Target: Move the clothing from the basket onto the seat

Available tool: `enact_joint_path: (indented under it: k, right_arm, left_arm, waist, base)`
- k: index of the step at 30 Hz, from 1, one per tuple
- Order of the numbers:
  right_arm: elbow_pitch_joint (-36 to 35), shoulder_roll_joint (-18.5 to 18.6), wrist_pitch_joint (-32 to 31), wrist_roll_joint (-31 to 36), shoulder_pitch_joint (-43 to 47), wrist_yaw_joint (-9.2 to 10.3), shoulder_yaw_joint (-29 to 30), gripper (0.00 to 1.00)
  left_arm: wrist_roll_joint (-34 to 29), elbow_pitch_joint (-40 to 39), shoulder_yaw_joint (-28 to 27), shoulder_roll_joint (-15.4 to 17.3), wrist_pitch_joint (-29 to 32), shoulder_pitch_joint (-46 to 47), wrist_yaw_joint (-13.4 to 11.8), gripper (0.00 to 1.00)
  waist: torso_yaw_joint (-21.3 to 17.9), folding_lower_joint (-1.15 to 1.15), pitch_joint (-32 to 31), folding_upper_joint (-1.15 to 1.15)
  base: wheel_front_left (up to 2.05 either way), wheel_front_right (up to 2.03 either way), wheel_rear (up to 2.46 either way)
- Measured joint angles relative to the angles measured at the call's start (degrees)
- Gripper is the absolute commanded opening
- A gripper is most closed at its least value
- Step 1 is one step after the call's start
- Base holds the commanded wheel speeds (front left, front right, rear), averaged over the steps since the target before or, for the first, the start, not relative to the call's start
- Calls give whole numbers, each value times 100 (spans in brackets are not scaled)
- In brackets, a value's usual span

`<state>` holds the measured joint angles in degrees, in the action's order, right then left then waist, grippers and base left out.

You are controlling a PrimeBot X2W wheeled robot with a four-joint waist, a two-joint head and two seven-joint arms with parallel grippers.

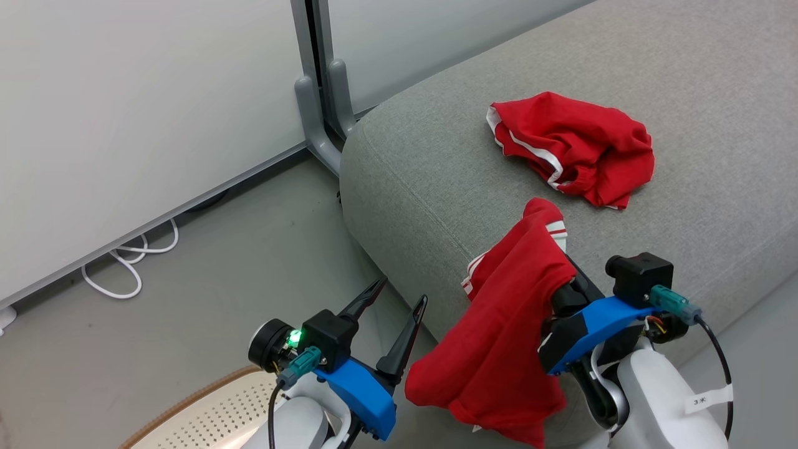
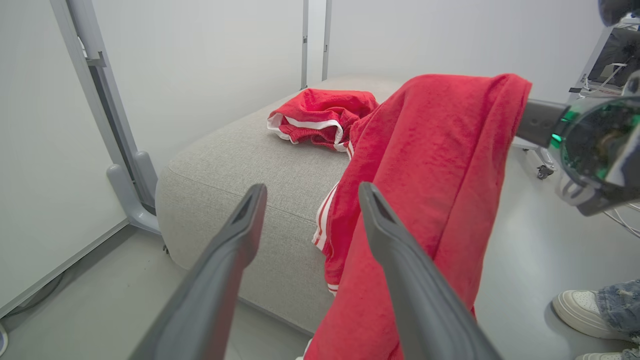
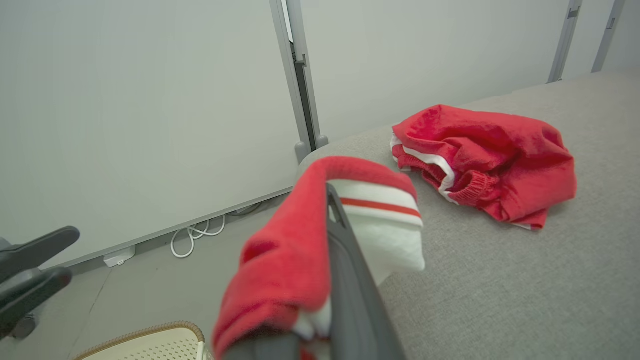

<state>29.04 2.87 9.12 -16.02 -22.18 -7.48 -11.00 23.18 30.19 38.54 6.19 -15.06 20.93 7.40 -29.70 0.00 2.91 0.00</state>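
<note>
While the right end effector is clenched on a red garment, the cloth hangs from it in a long fold down past the front edge of the grey seat. Its fingers are mostly buried in the fabric, so the pinch appears to sit near the white-striped hem, which peaks over the seat. Whether the hanging cloth touches the seat's front cannot be told.

The other garment, also red with white trim, lies crumpled on top of the seat, further in from the edge and well apart from the held one.

The left end effector is released and holds nothing, its two dark fingers spread and pointing up toward the seat's corner, just beside the hanging cloth but not touching it.

The basket stands on the floor at the lower left of the head view, under the left arm; only part of its brown rim and perforated cream wall shows.

A white cable loops along the foot of the pale wall panel. In the left wrist view, a person's white shoe rests on the floor to the right.
</note>
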Motion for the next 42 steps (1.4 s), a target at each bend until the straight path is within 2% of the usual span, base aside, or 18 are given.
enact_joint_path:
  k: [2, 8, 15, 24, 28, 33, 39, 42]
  right_arm:
    - [27, -5, -16, -4, -29, 0, 74, 0]
    - [3, 57, -403, 621, -682, -1, 468, 0]
    - [-314, 688, -913, 958, -1823, -1, 861, 0]
    - [-634, 1702, -1362, 1042, -3100, -1, 1875, 0]
    - [-624, 2035, -1389, 1063, -3430, -1, 2506, 0]
    - [-400, 2317, -1251, 1237, -3438, 0, 3320, 0]
    - [347, 2260, -966, 1365, -2743, -1, 4306, 0]
    - [681, 2226, -767, 1517, -2566, 0, 4551, 0]
  left_arm:
    - [-1, -5, 3, 2, 0, 9, 0, 100]
    - [-8, -13, 65, 99, 0, 132, 0, 100]
    - [-42, -49, 149, 177, 0, 366, 0, 100]
    - [-82, -207, 299, 240, 0, 664, 0, 100]
    - [-132, -315, 321, 260, 0, 843, 0, 100]
    - [-263, -508, 414, 289, 0, 1045, 0, 100]
    - [-363, -731, 481, 269, 0, 1249, 0, 100]
    - [-420, -836, 459, 267, 0, 1337, 0, 100]
  waist:
    - [22, 0, 32, 0]
    - [98, 0, 213, 0]
    - [273, 0, 515, 0]
    - [690, 1, 1007, 0]
    - [913, 1, 1276, 0]
    - [1228, 1, 1643, 0]
    - [1659, 0, 2106, -1]
    - [1866, 1, 2352, -1]
  base:
    - [0, 0, 0]
    - [0, 0, 0]
    - [0, 0, 0]
    - [0, 0, 0]
    - [0, 0, 0]
    - [0, 0, 0]
    - [0, 0, 0]
    - [0, 0, 0]
